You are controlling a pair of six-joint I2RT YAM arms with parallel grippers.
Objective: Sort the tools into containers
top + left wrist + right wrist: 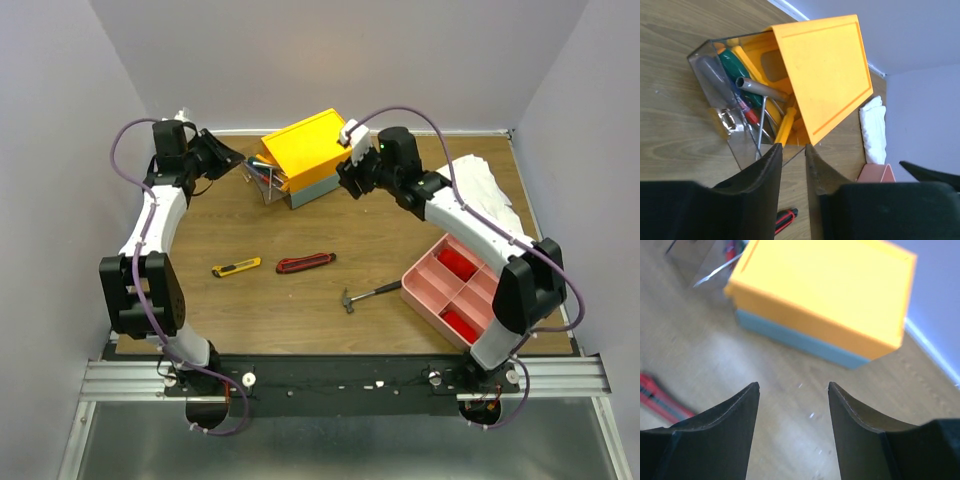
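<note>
The yellow-topped box [305, 145] with a grey base stands at the back of the table, its clear drawer [264, 181] pulled out to the left. In the left wrist view the drawer [737, 147] holds a green-handled screwdriver [737, 75], an orange-handled one [785, 125] and other tools. A yellow utility knife [236, 267], a red utility knife [306, 263] and a mini hammer [368, 293] lie on the table. My left gripper [236, 160] [792, 147] is narrowly open and empty beside the drawer. My right gripper [347, 183] [794, 385] is open and empty in front of the box [825, 295].
A pink divided tray [432, 268] with red items sits at the right front. A crumpled white cloth [482, 190] lies at the back right. White walls close in the table on three sides.
</note>
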